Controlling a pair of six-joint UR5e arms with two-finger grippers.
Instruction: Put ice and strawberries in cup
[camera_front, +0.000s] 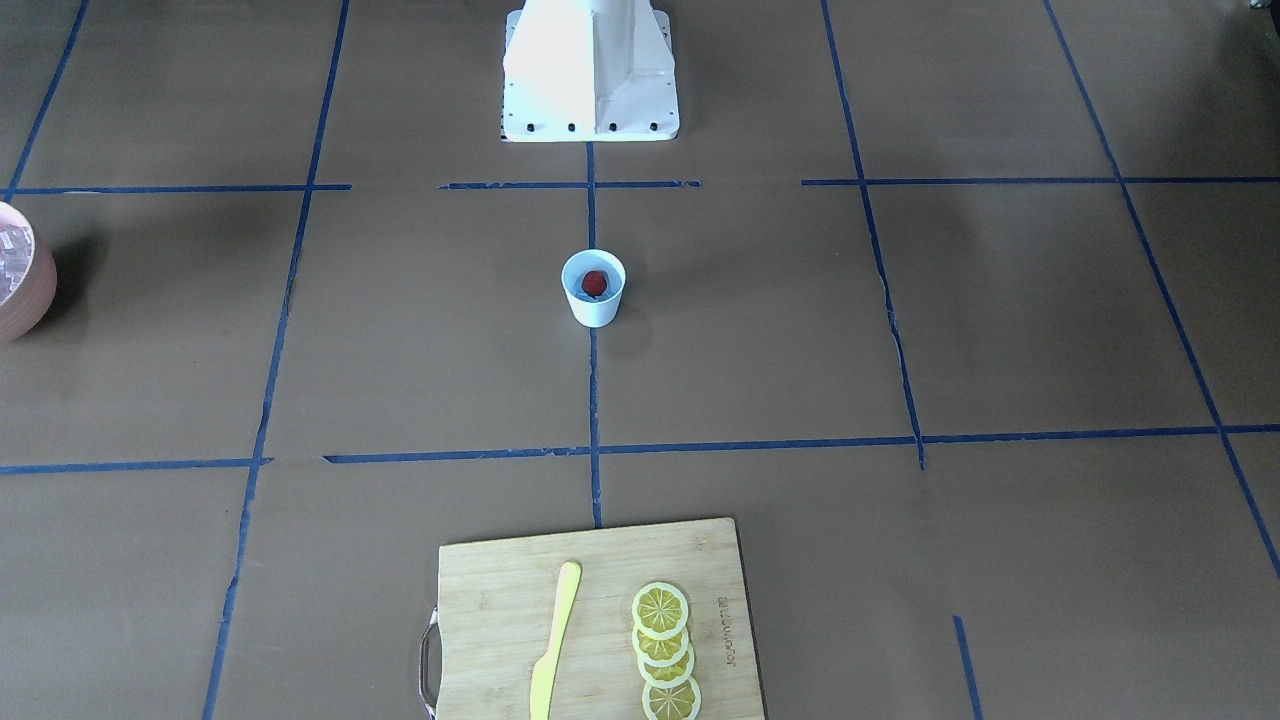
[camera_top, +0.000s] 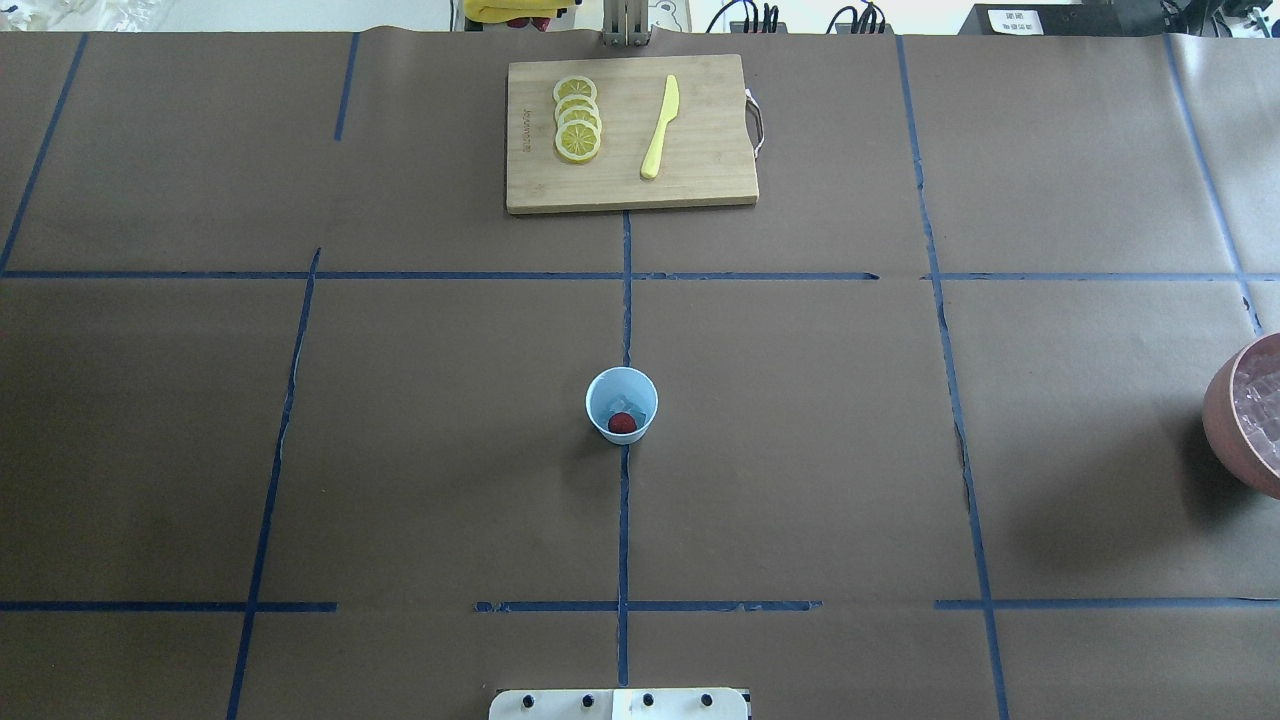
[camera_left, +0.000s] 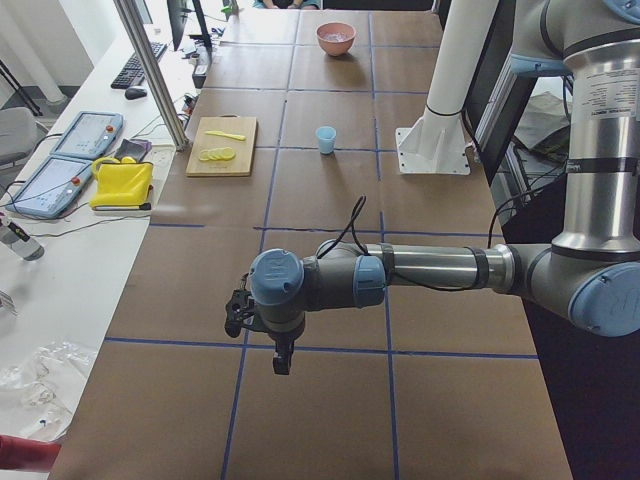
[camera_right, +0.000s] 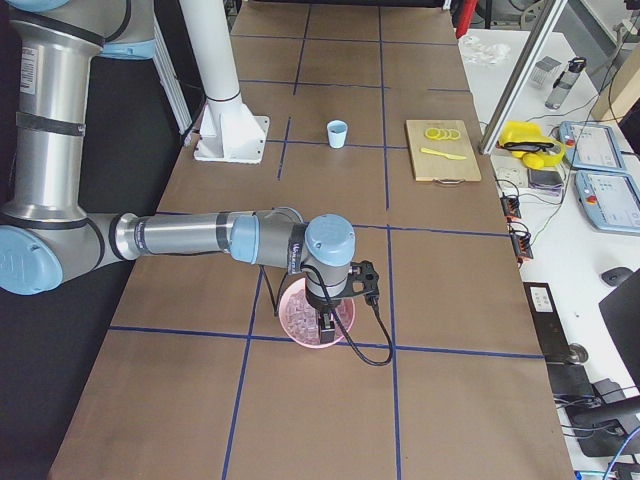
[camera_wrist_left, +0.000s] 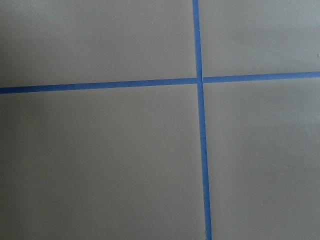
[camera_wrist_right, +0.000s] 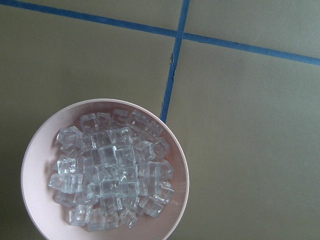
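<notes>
Exterior right: ice (camera_right: 303, 312) in pink bowl (camera_right: 318, 345) beneath right tool (camera_right: 328, 328)

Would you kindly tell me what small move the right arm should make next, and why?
Probably lower the right gripper straight down onto the ice in the bowl. The strawberry already sits in the cup, and the gripper hangs right above the heaped bowl. I cannot tell whether its jaws are open.

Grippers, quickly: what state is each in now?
Left gripper: cannot be told, side view only.
Right gripper: cannot be told, above pinkish round bowl of clear ice cubes.
</notes>
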